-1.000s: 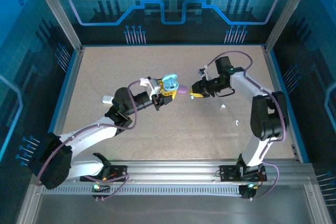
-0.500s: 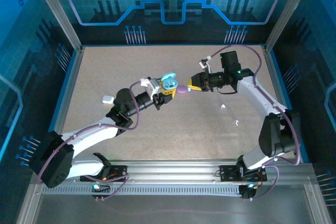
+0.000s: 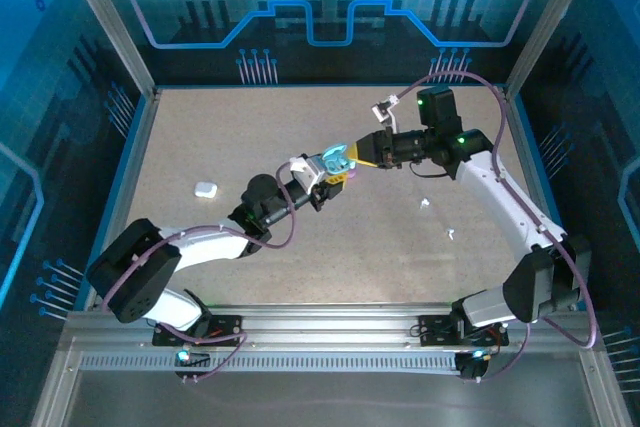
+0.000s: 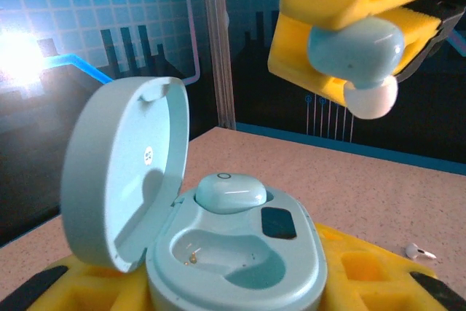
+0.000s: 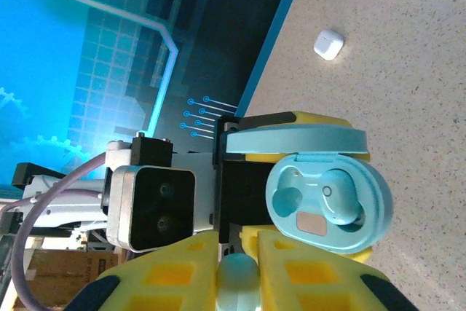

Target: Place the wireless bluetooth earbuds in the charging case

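Note:
My left gripper is shut on the teal charging case, which sits between its yellow pads. The lid stands open to the back. One teal earbud sits in the far socket, and the near socket is empty. My right gripper hangs just above and to the right of the case, shut on a second teal earbud with a white tip. In the right wrist view that earbud shows between the yellow fingers, with the open case beyond it.
A small white case lies on the table at the left, also in the right wrist view. Two tiny white pieces lie on the right side; one shows behind the teal case. Aluminium posts and blue panels wall the table.
The left arm has moved down a little with the case. The right gripper has moved up and left with its earbud, now close over the open case.

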Robot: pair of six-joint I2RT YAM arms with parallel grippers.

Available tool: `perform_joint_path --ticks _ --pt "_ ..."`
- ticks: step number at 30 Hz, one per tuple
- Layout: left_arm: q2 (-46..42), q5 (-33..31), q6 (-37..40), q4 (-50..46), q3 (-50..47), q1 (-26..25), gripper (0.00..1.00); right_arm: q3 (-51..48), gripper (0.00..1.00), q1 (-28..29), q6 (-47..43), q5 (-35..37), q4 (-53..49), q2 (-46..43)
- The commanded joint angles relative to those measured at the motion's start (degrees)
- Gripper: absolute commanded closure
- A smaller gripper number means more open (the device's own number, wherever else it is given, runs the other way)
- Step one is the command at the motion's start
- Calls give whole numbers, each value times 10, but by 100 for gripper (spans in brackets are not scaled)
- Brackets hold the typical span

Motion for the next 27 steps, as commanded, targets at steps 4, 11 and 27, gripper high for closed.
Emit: perform_joint_path --ticks 4,11,27 --pt "21 -21 10 74 14 -12 67 19 79 27 7 38 -19 -8" --pt "29 -21 7 76 19 -18 67 38 80 51 13 71 -14 4" --pt "29 -25 -5 89 24 -25 67 59 80 77 -7 146 -50 22"
